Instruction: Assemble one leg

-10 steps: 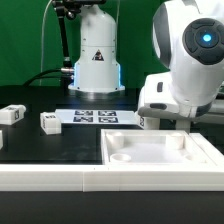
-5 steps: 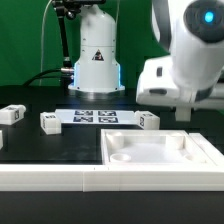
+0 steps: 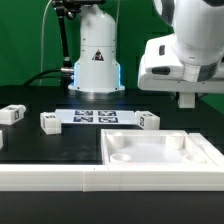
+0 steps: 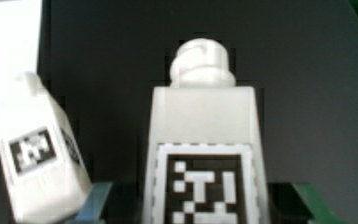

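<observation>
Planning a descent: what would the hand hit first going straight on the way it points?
Probably the leg, centred ahead of the hand in the wrist view, though depth is unclear.

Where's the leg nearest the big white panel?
The leg sits at the marker board's end on the exterior view's right, just behind the white panel's far edge.

White leg (image 4: 202, 115) — black-and-white checkered tag (image 4: 202, 188)

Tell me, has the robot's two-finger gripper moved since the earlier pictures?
Yes. The gripper has risen, away from the large flat white plastic panel on the table.
</observation>
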### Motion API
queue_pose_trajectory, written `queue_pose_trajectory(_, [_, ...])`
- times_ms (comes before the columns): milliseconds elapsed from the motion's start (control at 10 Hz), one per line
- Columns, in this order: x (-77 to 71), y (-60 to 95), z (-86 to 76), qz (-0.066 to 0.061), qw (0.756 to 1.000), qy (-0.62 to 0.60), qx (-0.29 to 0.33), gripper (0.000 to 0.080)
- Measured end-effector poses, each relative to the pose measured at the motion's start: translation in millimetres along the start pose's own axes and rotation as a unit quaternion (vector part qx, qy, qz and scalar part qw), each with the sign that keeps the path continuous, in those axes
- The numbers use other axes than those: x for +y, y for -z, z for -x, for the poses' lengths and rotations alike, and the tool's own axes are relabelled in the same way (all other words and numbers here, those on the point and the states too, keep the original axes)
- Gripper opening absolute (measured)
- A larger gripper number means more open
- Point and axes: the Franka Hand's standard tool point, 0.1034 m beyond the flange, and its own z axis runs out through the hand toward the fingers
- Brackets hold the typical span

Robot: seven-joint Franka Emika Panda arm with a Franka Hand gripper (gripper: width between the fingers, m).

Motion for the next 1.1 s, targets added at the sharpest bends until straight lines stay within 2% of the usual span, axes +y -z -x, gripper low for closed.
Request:
queue_pose_trajectory(100, [6.6,-3.2,-7.1,0.002,0.999,0.018,0.032,0.0291])
queue_pose_trajectory(200, [11.8,5.2,-13.7,0.007,0.997,0.029,0.069,0.0292])
queue_pose_trajectory(400, [19.7,30.8,-12.3,0.010,0.992,0.045,0.119,0.0292])
queue_pose_trajectory(700, [23.7,71.4,-16.9,-0.001,0.983,0.050,0.177,0.0292])
queue_pose_trajectory(800, [20.6,79.8,-23.1,-0.008,0.976,0.050,0.211,0.0292])
queue_pose_trajectory(900, [18.2,79.8,-25.3,-0.014,0.965,0.053,0.256,0.0292])
queue_pose_trajectory(1100, [17.0,75.2,-25.2,-0.019,0.949,0.059,0.309,0.0292])
